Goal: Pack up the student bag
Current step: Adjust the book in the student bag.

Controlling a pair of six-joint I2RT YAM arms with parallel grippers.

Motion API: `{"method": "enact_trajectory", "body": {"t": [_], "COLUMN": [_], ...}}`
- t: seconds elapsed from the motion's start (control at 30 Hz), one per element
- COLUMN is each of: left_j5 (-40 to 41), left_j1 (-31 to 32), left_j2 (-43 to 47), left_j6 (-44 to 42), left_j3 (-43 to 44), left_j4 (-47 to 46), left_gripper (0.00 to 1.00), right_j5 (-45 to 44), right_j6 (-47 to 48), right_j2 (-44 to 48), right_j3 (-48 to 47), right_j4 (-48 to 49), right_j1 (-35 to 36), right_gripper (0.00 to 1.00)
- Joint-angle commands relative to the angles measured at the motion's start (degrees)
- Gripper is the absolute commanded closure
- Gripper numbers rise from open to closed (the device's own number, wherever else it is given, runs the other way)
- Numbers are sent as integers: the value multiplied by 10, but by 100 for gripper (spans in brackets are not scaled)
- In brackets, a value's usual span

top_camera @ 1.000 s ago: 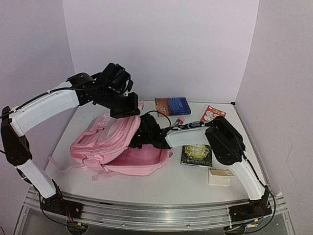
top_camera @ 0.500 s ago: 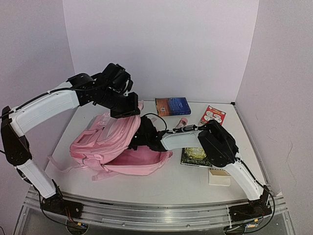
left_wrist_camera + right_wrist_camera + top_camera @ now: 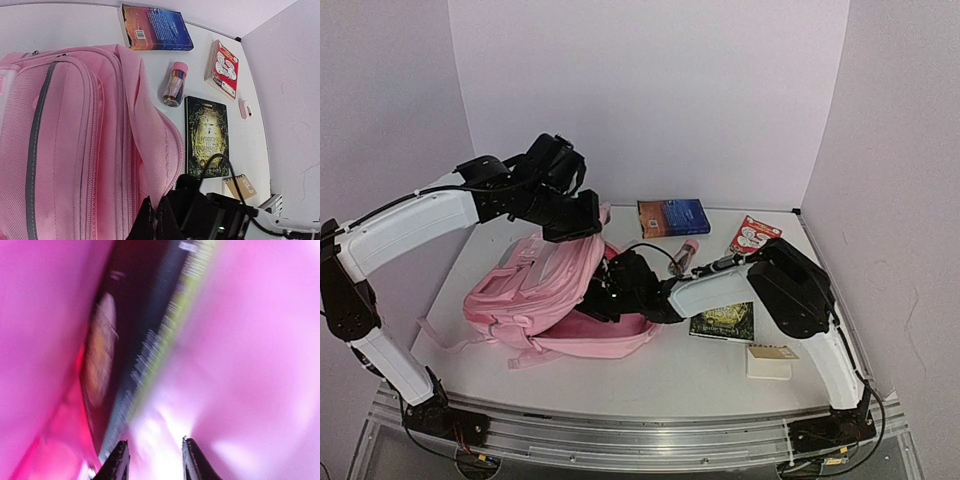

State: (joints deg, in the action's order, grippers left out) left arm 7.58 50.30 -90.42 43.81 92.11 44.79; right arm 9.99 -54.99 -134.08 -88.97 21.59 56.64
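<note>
Top view. The student bag (image 3: 535,285) lies on its side on the left half of the bench (image 3: 670,378), with its mouth gaping toward the middle. The left tool (image 3: 584,226) sits at the bag's upper rim, clenched on the pink fabric and holding the flap up. The right tool (image 3: 604,298) reaches into the mouth, its tips hidden by the bag. To the right, on the bench: a blue book (image 3: 672,217) at the back, a red-and-white box (image 3: 755,235), a tube (image 3: 685,252) with a pink cap, a dark book (image 3: 725,320) partly under the right arm, and a notepad (image 3: 769,361) nearest the front.

Left wrist view. The left tool (image 3: 150,222) is pinched on the edge of the student bag (image 3: 70,140), with fabric bunched at the fingers. Beyond the bag lie the blue book (image 3: 155,27), tube (image 3: 174,86), red-and-white box (image 3: 223,68), dark book (image 3: 206,137) and notepad (image 3: 240,186).

Right wrist view. The picture is blurred. The right tool (image 3: 152,460) is released, with its fingers (image 3: 120,462) apart and nothing between them. Pink lining surrounds it. Ahead is a dark flat item (image 3: 125,355) with greenish lettering, too smeared to identify.
</note>
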Motion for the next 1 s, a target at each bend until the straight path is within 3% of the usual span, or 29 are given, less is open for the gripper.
{"method": "enact_trajectory", "body": {"t": [0.0, 0.17, 0.27, 0.37, 0.43, 0.5, 0.57, 0.63, 0.77, 0.97], "left_j5": [63, 32, -14, -61, -105, -137, -161, -177, -229, -254], "left_j1": [-5, -6, -6, -6, -5, -2, 5, 19, 28, 55], "left_j2": [46, 55, 55, 45, 28, 9, -19, -53, -138, -288], "left_j6": [4, -17, -27, -33, -37, -40, -46, -54, -48, -39], "left_j3": [-34, -84, -117, -137, -141, -135, -119, -93, -38, 65], "left_j4": [-54, -84, -127, -171, -201, -224, -241, -250, -278, -255], "left_gripper": [100, 98, 84, 62, 42, 18, 4, 0, 0, 1], "right_j5": [-36, -45, -58, -86, -116, -160, -215, -261, -252, -122], "right_j6": [21, 37, 49, 40, 48, 76, 108, 145, 173, 186], "right_j2": [122, 224, 300, 382, 445, 501, 554, 596, 642, 647], "right_j3": [85, 181, 252, 318, 362, 392, 403, 404, 429, 478], "right_j4": [-4, -46, -97, -181, -220, -263, -345, -416, -483, -486], "right_j1": [-16, -41, -68, -113, -141, -164, -180, -197, -263, -379], "right_gripper": [63, 52, 47, 44, 41, 30, 15, 3, 2, 2]}}
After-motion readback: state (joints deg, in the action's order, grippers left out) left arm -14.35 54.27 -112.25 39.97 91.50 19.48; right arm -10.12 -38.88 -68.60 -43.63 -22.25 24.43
